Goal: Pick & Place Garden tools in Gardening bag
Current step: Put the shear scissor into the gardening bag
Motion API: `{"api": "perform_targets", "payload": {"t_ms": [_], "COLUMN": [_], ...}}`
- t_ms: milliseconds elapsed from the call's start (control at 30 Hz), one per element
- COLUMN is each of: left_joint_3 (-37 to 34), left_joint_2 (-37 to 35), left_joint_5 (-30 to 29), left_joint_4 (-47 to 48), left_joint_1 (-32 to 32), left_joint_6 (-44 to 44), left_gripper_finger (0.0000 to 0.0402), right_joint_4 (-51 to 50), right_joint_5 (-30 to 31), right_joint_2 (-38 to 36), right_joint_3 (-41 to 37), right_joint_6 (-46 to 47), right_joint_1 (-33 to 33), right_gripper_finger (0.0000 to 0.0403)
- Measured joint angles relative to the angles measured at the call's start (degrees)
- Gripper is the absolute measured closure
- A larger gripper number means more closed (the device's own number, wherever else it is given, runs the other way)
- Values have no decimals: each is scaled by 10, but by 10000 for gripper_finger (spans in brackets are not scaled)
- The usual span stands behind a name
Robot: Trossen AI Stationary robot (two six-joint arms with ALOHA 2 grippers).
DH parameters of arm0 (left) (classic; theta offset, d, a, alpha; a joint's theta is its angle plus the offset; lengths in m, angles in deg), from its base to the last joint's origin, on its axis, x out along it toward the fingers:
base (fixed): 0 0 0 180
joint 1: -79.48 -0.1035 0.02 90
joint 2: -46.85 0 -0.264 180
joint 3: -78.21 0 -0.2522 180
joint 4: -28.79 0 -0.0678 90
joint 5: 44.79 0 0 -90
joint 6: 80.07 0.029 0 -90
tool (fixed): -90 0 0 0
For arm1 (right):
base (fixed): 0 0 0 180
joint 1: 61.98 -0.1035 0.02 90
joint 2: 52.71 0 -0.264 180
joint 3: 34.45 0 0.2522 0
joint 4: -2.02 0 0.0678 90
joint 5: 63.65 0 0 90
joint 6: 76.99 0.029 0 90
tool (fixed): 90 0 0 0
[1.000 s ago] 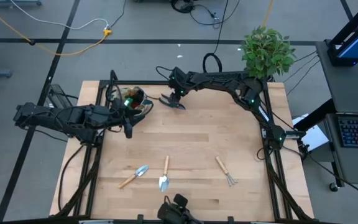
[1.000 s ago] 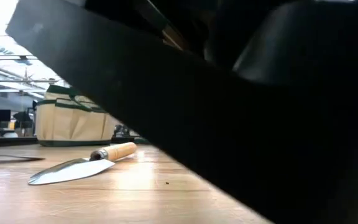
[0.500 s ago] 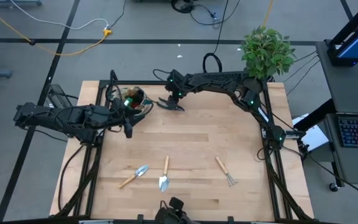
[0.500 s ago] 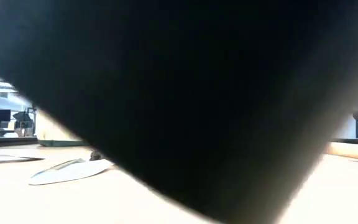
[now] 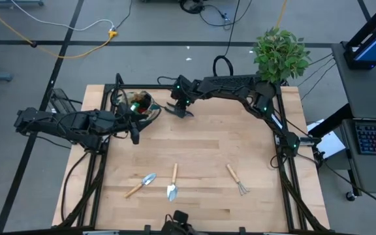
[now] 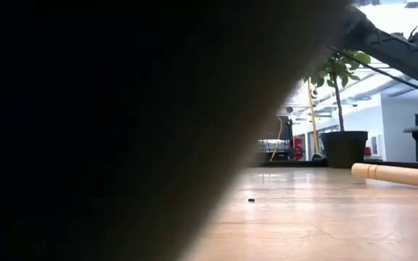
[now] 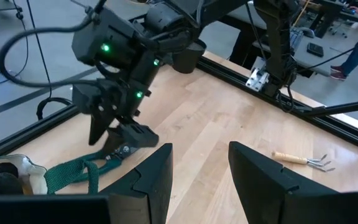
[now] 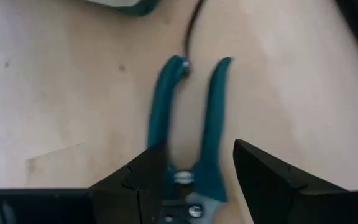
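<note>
My right gripper (image 5: 178,104) is part open around the pruning shears (image 8: 191,143), which have teal handles, just to the right of the gardening bag (image 5: 142,108). The left wrist view shows it too (image 7: 120,134), close above the wood. The tan bag with green trim holds a red-and-black glove, and one of its green handles (image 7: 73,174) lies on the table. My left gripper (image 5: 134,134) is open and empty at the bag's near side. Two trowels (image 5: 142,184) (image 5: 173,184) and a fork rake (image 5: 237,179) lie near the front edge. My right gripper has the shears between its two fingers, at the pivot end (image 8: 188,186). The two teal handles (image 8: 213,112) reach out past the fingertips toward the bag's rim (image 8: 126,5). The fingers slant down from above. I cannot tell whether the shears touch the table.
A leafy potted plant (image 5: 279,52) stands at the far right corner, and its pot shows in the low view (image 6: 343,148). A dark shape right at the lens covers most of the low view, and a wooden handle (image 6: 398,174) shows at its right. The table's middle is bare wood.
My right gripper has carried the shears a little toward the table's left edge, closer to the bag. In the low view the dark shape has spread over the picture's left, hiding the bag and the trowel that showed before.
</note>
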Motion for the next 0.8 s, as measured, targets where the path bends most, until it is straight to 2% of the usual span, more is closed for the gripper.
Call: {"api": "perform_targets", "payload": {"t_ms": [367, 633, 800], "left_joint_3": [0, 0, 0], "left_joint_2": [0, 0, 0], "left_joint_5": [0, -10, -12], "left_joint_4": [1, 19, 25], "left_joint_1": [0, 0, 0], "left_joint_6": [0, 0, -9], "left_gripper_finger": [238, 238, 238], "right_joint_4": [-26, -40, -69], "right_joint_5": [-75, -46, -26], "right_joint_2": [0, -4, -13], "right_joint_3": [0, 3, 38], "right_joint_6": [53, 13, -36], "right_joint_1": [33, 19, 7], "right_gripper_finger": [227, 227, 227]}}
